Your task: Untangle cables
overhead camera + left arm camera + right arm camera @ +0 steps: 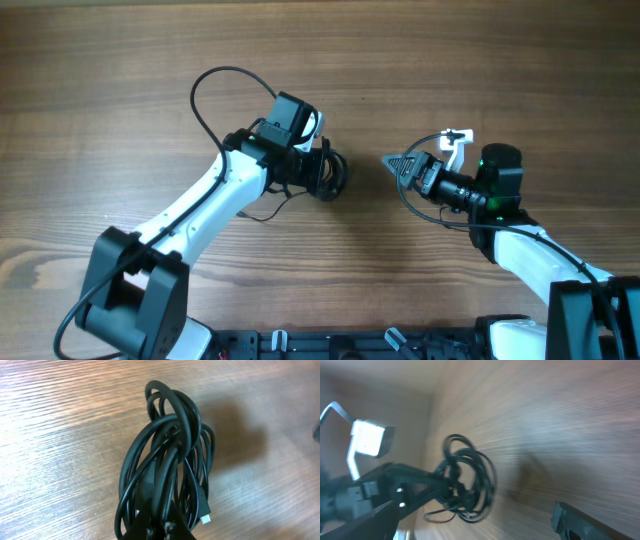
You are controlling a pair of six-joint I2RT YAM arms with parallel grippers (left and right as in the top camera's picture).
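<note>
The cables [337,175] are one knotted bundle of thin black loops held above the wooden table. In the left wrist view the bundle [165,455] fills the centre, with a silvery plug end [205,519] at its lower right. My left gripper [322,172] is shut on the near side of the bundle [162,527]. My right gripper [392,162] is open and empty, a short way right of the bundle and pointing at it. In the blurred right wrist view the bundle [467,480] lies ahead between my spread fingers [475,522]. One thin strand [265,214] trails out under the left arm.
The left arm's own thicker black cable [215,90] arcs above the table at the back. The arm bases [130,300] stand at the front edge. Bare wooden table [480,70] surrounds both grippers.
</note>
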